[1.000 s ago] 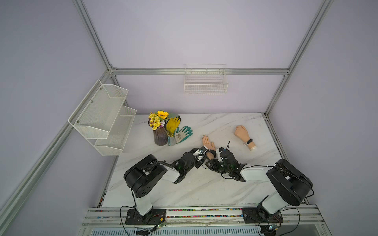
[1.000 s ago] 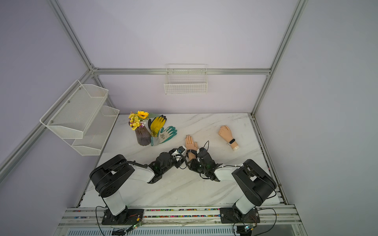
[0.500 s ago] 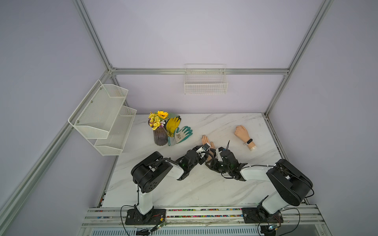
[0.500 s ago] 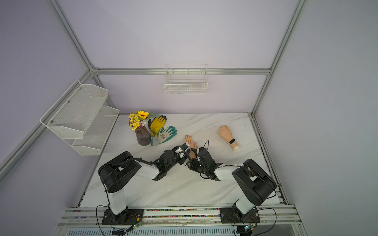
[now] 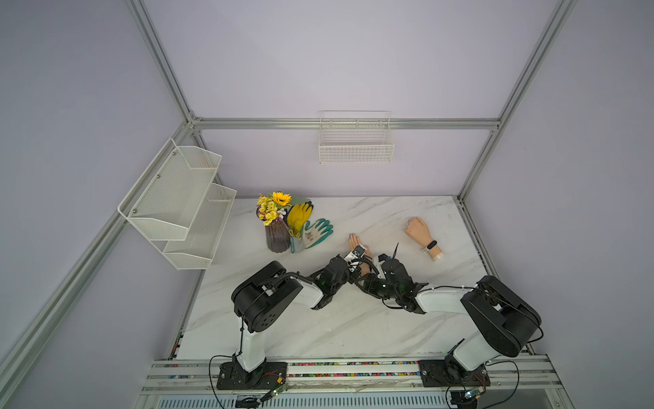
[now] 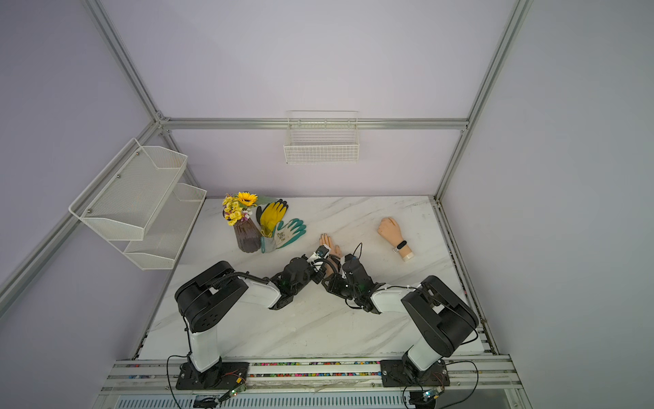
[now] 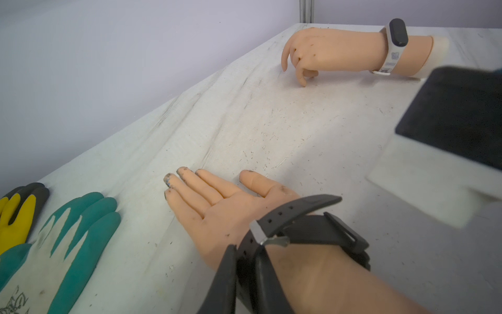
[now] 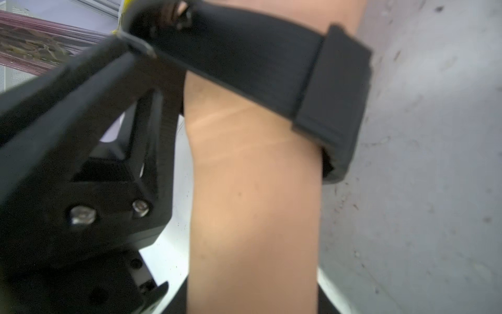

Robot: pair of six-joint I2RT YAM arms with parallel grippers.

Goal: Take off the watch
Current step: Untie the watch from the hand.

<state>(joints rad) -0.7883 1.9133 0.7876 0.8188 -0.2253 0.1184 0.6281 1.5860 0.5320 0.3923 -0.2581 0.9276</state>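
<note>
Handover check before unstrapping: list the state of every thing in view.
watch: on the near mannequin hand, strap tail out of its loop.
left gripper: closing on the watch's strap.
right gripper: grip hidden.
fitness band: fastened on the far mannequin hand.
vase: upright.

1. the watch [image 7: 312, 233]: you don't get its face anywhere; the left wrist view shows only strap and buckle, and in both top views the arms cover nearly all of it;
2. left gripper [image 7: 245, 251]: its fingers are chopped off by the frame edge;
3. right gripper [image 5: 368, 278]: the right wrist view is smeary close-up, so you can't tell how its jaws stand.
</note>
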